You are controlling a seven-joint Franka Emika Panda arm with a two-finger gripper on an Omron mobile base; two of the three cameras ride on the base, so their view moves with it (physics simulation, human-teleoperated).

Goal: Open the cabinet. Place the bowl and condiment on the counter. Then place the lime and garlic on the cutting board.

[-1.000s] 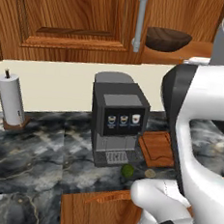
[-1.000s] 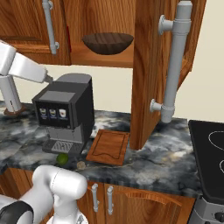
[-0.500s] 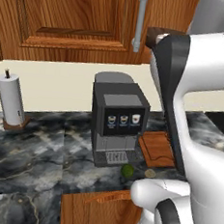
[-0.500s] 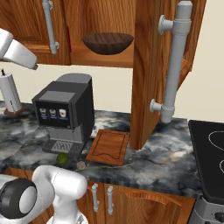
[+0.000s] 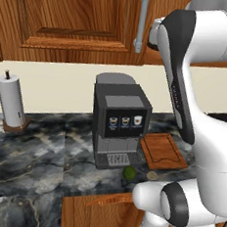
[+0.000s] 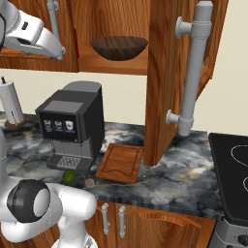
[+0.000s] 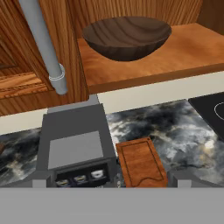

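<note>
bowl (image 7: 127, 37) sits on the open cabinet (image 6: 164, 72) shelf, ahead of and above the gripper (image 7: 107, 183) in the hand view, untouched. gripper jaws stand wide apart, holding nothing; the light-grey tips show near the bottom edge.

step in hand, as i judge it: only the right cabinet door is open, so the reach for the left door's handle comes first. next move calls for going to the grey bar handle (image 7: 43, 43) off to the gripper's left, getting the jaws around it and closing there.

counts: one bowl; one cutting board (image 7: 141, 162) below the gripper on the bench (image 6: 160, 179), bare; one lime (image 6: 69, 175) and one garlic (image 6: 89, 182) near the bench's front edge, just beside each other, in front of one coffee machine (image 6: 72, 123); one paper towel roll (image 5: 11, 100). a thin red strip inside the cabinet may be the condiment; cannot tell.
</note>
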